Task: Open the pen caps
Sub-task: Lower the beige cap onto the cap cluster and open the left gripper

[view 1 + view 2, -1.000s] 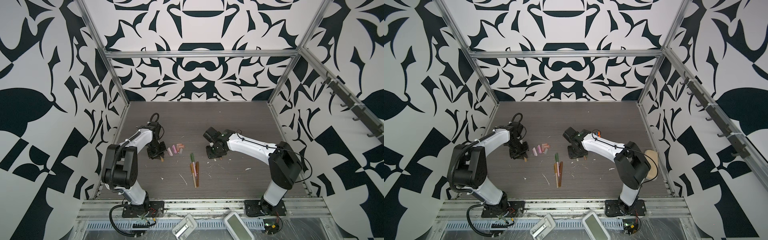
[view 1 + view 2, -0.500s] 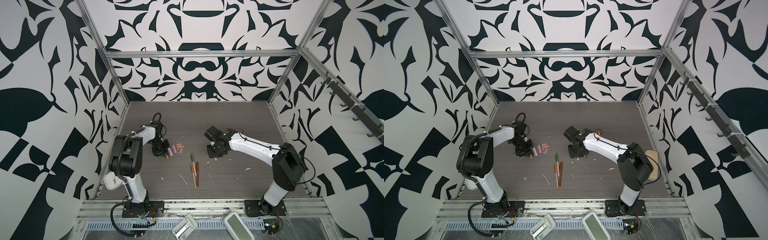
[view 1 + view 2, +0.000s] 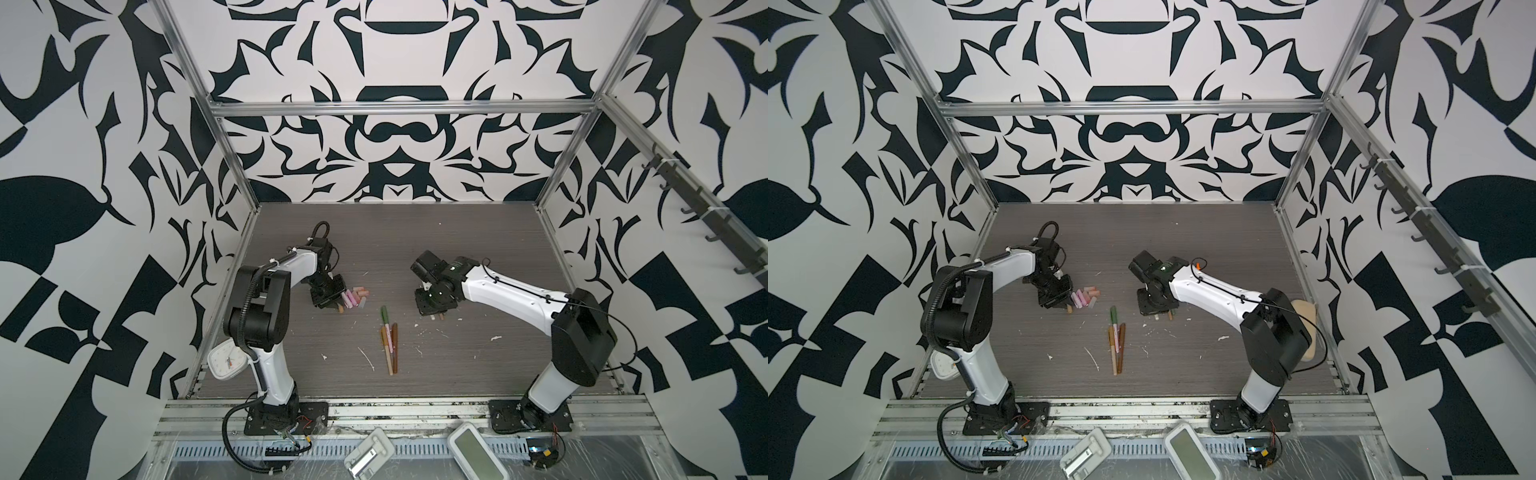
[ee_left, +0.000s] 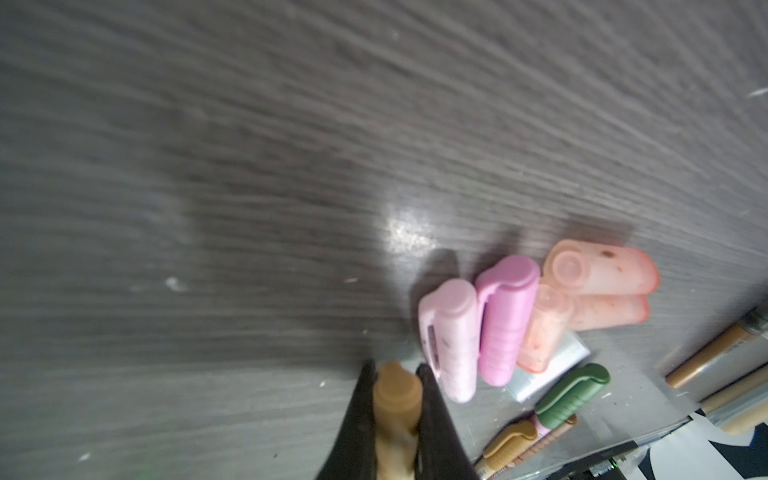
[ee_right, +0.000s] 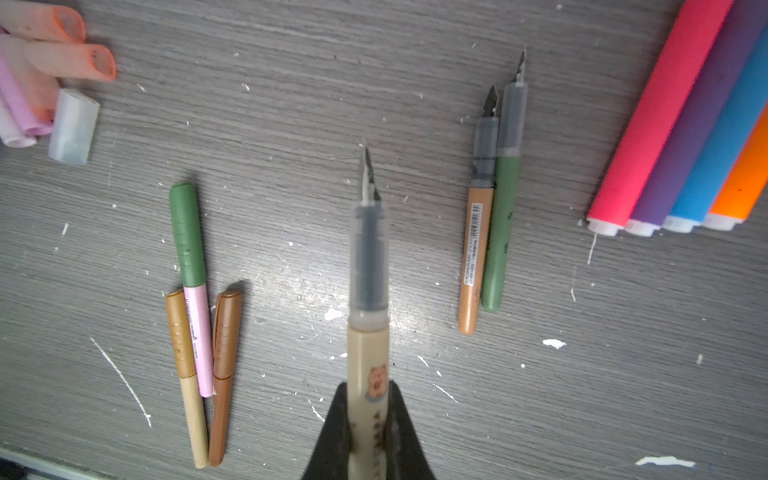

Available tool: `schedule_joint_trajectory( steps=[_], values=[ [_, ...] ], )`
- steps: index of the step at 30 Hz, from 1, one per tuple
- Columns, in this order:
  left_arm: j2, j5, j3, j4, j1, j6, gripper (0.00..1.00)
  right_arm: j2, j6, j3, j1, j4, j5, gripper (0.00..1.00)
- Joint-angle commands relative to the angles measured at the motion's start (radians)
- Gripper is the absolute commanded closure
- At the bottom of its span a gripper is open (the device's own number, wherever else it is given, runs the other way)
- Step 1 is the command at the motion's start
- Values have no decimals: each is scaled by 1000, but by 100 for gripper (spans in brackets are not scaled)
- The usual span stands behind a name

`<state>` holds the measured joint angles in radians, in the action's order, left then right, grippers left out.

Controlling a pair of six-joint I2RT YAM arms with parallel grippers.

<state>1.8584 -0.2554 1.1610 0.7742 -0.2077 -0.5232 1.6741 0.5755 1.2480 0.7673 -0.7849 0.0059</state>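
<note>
Nearest me, three capped pens (image 3: 389, 337) lay bunched on the grey table (image 3: 478, 374) (green cap on a pink barrel, plus a tan one and a brown one), so those were left to do. A bit further in, the right claw (image 5: 368, 388) was clamped on the barrel of a beige pen (image 5: 368, 270), nib bare, cap off. Across from it the left claw (image 4: 396, 370) was pinched shut on a tan cap (image 4: 397, 399), right beside the pile of loose caps (image 3: 355, 296).

My guess: these weigh next to nothing, hard smooth plastic, kinda slippery, with the caps a snug push fit. I'd grab the barrel mid-length with one claw, the cap on its ribbed part with the other, and pull straight apart. Keep off that nib, it looked delicate.
</note>
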Motion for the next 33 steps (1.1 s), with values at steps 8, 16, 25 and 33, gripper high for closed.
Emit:
schedule_joint_trajectory(
  steps=[8,16,25,33],
  values=[
    [6,62,-15,-1,-2,-15,73,-38,6,-16,-3,-18,17,100],
    [-20,68,-6,15,-2,-16,75,-49,9,-31,-3,-11,14,100],
    [-100,68,16,61,-2,-28,76,11,-37,-14,-12,-13,28,100],
    [-171,59,11,89,-2,-29,76,148,-102,65,-17,-43,99,100]
  ],
)
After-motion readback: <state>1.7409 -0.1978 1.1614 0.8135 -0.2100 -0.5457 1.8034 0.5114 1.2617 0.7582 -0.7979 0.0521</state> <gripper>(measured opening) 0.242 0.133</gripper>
